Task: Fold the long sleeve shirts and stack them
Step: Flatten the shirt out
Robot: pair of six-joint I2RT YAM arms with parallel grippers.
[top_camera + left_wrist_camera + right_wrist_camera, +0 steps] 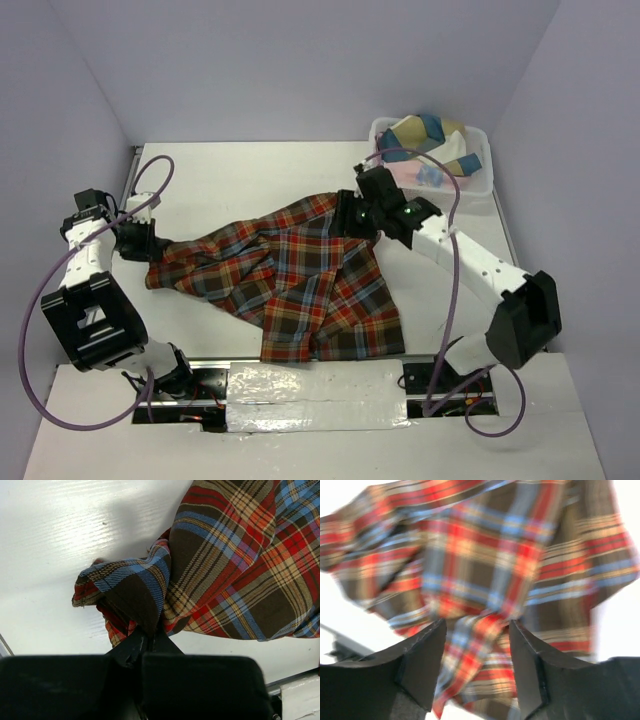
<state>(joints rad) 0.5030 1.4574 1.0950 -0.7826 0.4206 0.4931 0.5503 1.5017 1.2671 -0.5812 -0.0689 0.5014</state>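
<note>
Plaid shirt [300,285] | left pincer [150,634] clamps its edge | right pincer [477,629] spread over cloth

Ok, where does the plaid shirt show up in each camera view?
Top external: plaid shirt spread across the middle of the white table.
Left wrist: upper right, a corner pinched in the left gripper.
Right wrist: fills most of the frame, beyond the open right gripper.
Shared landmark: the white table.
</note>
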